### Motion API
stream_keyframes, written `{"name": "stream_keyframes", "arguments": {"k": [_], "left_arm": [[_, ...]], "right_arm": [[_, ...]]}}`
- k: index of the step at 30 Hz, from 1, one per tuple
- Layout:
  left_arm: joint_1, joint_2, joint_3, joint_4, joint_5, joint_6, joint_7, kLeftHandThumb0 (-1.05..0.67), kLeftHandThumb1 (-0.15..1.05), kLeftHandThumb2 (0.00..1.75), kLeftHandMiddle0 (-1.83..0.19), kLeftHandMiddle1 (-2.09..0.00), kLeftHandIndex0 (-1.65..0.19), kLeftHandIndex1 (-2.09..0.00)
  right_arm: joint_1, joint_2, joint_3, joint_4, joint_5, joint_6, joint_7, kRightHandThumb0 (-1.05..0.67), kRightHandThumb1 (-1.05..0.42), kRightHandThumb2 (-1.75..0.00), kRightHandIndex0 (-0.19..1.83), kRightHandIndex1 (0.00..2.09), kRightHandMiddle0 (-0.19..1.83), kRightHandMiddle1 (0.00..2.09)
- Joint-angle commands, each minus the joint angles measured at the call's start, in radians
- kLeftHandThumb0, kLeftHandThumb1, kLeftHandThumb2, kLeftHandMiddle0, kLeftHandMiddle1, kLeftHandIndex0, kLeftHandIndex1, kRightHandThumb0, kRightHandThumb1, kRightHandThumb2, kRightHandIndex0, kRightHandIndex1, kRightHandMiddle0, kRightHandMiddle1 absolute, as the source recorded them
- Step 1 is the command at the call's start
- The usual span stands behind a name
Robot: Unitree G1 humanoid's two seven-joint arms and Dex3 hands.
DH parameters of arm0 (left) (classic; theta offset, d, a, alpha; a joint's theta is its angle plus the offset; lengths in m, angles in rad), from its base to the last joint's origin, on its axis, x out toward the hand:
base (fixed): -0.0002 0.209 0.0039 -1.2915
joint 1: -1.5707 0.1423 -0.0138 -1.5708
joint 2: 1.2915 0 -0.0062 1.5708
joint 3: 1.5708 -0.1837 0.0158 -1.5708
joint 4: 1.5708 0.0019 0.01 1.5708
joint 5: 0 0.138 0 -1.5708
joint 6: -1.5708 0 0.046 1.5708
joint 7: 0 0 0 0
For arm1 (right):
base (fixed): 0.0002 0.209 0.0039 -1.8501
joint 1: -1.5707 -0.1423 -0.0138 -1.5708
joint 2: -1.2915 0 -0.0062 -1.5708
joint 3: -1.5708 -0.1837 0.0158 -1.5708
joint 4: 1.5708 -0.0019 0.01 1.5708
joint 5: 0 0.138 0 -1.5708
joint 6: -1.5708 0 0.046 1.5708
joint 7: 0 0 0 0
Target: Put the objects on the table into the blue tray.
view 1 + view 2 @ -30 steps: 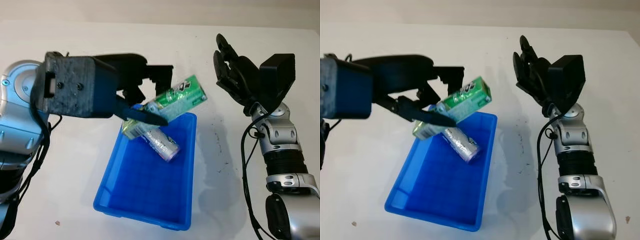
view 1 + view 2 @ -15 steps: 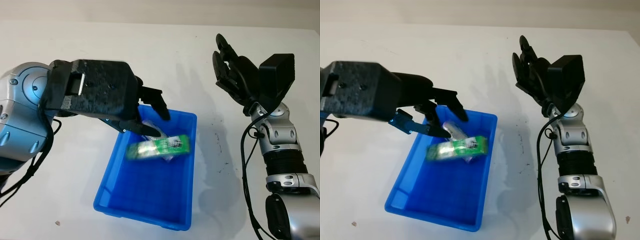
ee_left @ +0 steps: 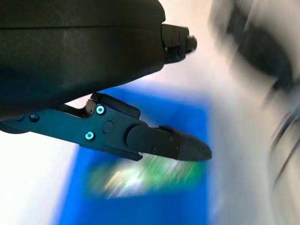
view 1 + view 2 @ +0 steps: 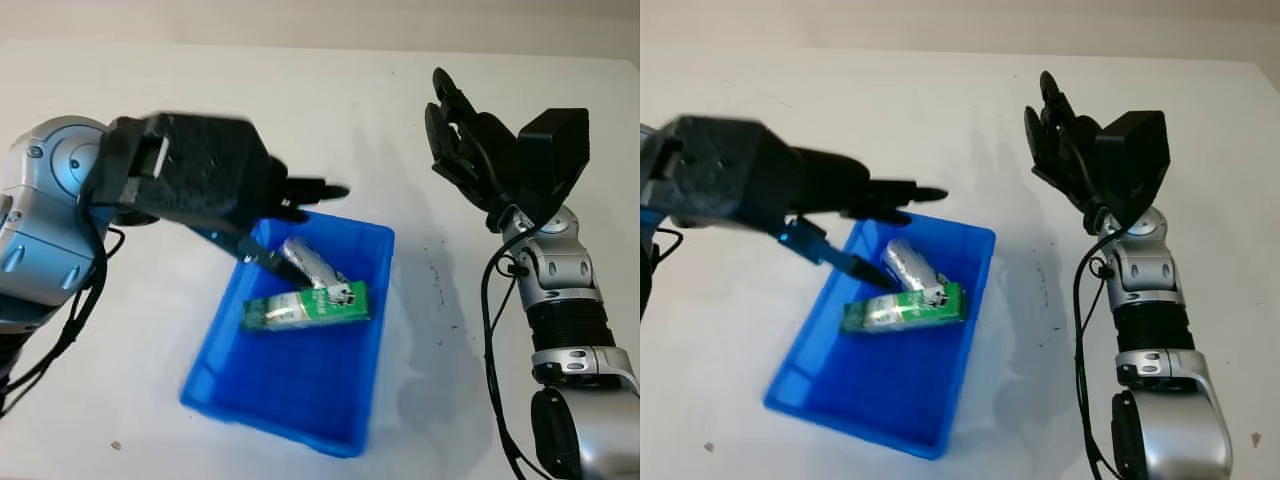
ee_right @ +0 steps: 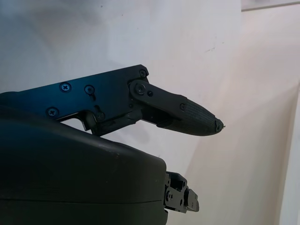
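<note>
Left eye view: blue tray (image 4: 372, 330) sits mid-table, a thin-walled plastic bin w/ a glossy floor. Inside lie a green box (image 4: 305, 306), flat-sided w/ printed wrap, and a silver can (image 4: 312, 262), round and shiny, its end tucked against the box near the far wall. Both are down on the floor, so they look already dropped in. Left hand (image 4: 300, 200) hovers over the tray's far-left rim, holding nothing, fingers reaching out; prob. there because it just let go, judging from the box right below. Right hand (image 4: 462, 140) is up and well off to the right, open, idle.

Right eye view: same layout; white table (image 4: 940, 110) is matte w/ a few dark scuffs beside the tray.

Left wrist view: black hard-shell finger (image 3: 168, 143) crosses above the tray; box underneath is smeared, so detail is unclear.

Right wrist view: ribbed fingertip (image 5: 197, 122) over bare table, gripping nothing.
</note>
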Motion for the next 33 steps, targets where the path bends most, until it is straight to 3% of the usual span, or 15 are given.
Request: {"name": "stream_keyframes", "arguments": {"k": [1,3,6,10,12,17,26,33], "left_arm": [[0.028,-0.082,0.104,0.074,0.004,-0.051,0.14,-0.53,1.05,0.41,-0.22,-0.91,-0.11,-1.11],[0.025,-0.153,0.195,0.192,-0.011,-0.156,0.293,-0.48,1.05,0.44,-0.25,-0.76,-0.06,-1.09],[0.001,-0.192,0.282,0.369,-0.051,-0.272,0.401,-0.53,1.05,0.45,-0.16,-0.55,0.1,-0.92],[-0.025,-0.208,0.326,0.598,-0.07,-0.411,0.487,-0.62,1.05,0.47,-0.08,-0.19,0.17,-0.63],[-0.033,-0.23,0.345,0.716,-0.077,-0.463,0.546,-0.65,1.05,0.52,0.05,-0.08,0.19,-0.39],[-0.03,-0.233,0.344,0.915,-0.085,-0.598,0.577,-0.62,1.05,0.55,0.13,-0.04,0.18,-0.21],[-0.053,-0.187,0.306,1.101,-0.054,-0.644,0.551,-0.68,1.05,0.51,0.11,-0.06,0.15,-0.12],[-0.042,-0.198,0.309,1.097,-0.079,-0.619,0.547,-0.68,1.05,0.53,0.15,-0.05,0.12,-0.11]], "right_arm": [[-0.013,0.006,-0.005,-0.005,0.008,-0.015,-0.003,-0.61,-1.05,-0.72,-0.19,0.0,-0.19,0.0],[-0.014,0.008,-0.007,-0.006,0.011,-0.013,-0.004,-0.61,-1.05,-0.73,-0.19,0.0,-0.19,0.0],[-0.019,0.007,-0.011,0.002,0.013,-0.017,-0.004,-0.62,-1.05,-0.73,-0.19,0.0,-0.19,0.0],[-0.028,0.009,-0.021,0.007,0.017,-0.014,-0.009,-0.63,-1.05,-0.74,-0.19,0.0,-0.19,0.0],[-0.031,0.013,-0.027,0.005,0.024,-0.01,-0.014,-0.64,-1.05,-0.74,-0.19,0.0,-0.19,0.0],[-0.033,0.009,-0.03,0.004,0.038,-0.009,-0.014,-0.64,-1.05,-0.76,-0.19,0.0,-0.19,0.0],[-0.03,0.013,-0.031,-0.006,0.049,-0.009,-0.025,-0.63,-1.05,-0.79,-0.19,0.0,-0.19,0.0],[-0.024,0.018,-0.029,-0.018,0.062,0.002,-0.03,-0.63,-1.05,-0.79,-0.19,0.0,-0.19,0.0]]}}
